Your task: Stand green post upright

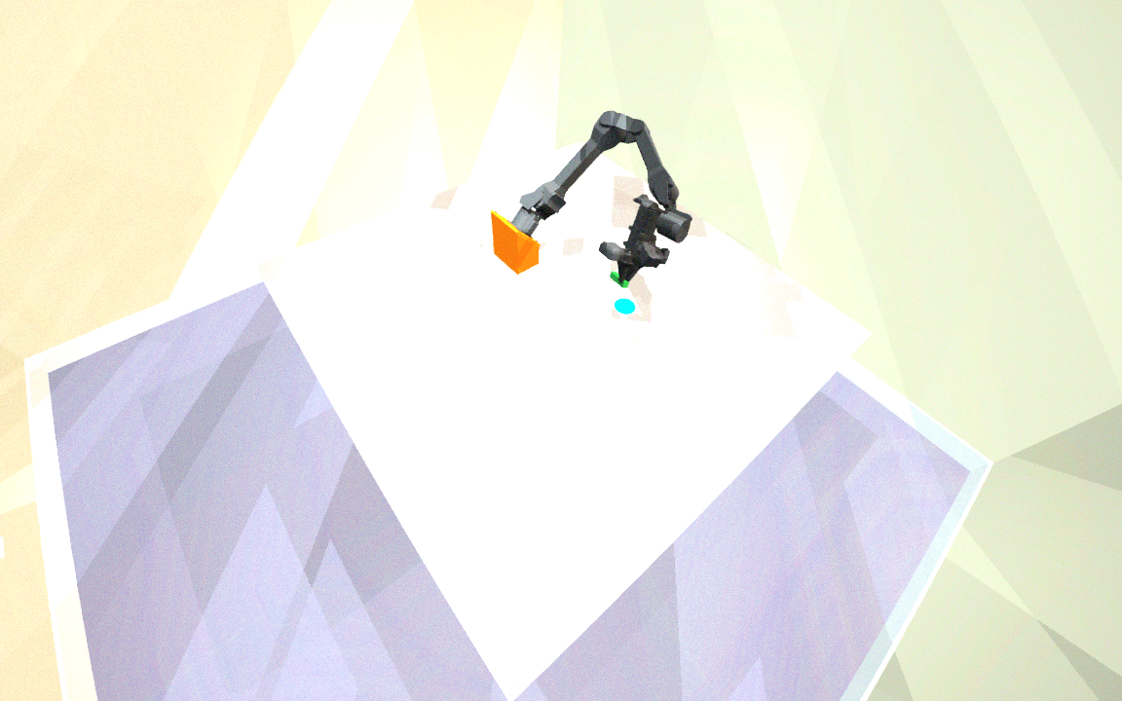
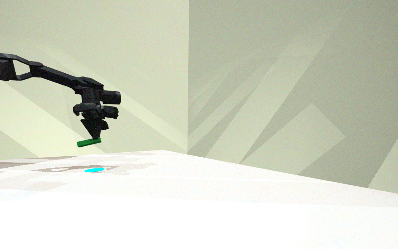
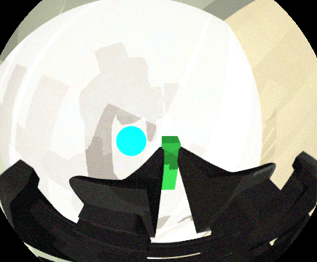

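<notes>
My gripper [image 1: 622,280] [image 2: 95,138] [image 3: 170,151] points down and is shut on the green post [image 1: 615,276] [image 2: 86,142] [image 3: 170,178] near one end. The post is held in the air, close to level; in the exterior view its free end reaches left and a little down. The cyan circle [image 1: 624,306] [image 2: 94,169] [image 3: 131,140] lies flat on the table with nothing standing on it. In the exterior view the gripper is above the circle; in the wrist view the circle is left of the fingertips.
The white table [image 1: 495,453] [image 2: 194,222] carries patchy shadows around the circle. An orange wedge-shaped block [image 1: 512,243] is at the arm's base, left of the gripper in the top view. Table edges show at both sides.
</notes>
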You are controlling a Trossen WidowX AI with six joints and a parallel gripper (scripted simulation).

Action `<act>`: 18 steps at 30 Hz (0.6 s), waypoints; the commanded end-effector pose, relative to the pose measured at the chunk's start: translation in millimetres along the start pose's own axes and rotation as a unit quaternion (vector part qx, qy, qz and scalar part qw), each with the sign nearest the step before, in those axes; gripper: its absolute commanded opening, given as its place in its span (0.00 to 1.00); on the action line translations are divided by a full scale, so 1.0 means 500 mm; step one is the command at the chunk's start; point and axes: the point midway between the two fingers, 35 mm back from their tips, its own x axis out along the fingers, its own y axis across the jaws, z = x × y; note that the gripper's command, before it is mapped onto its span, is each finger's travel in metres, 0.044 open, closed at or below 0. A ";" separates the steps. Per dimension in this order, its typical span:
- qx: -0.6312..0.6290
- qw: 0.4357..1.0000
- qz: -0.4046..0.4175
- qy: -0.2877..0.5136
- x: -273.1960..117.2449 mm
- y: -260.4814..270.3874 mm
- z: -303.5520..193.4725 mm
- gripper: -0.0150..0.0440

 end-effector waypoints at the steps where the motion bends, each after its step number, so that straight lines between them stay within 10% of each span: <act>1: 0.001 1.000 -0.010 -0.014 0.002 -0.003 0.000 0.29; 18: -0.003 0.997 -0.036 -0.061 0.013 -0.003 0.002 0.29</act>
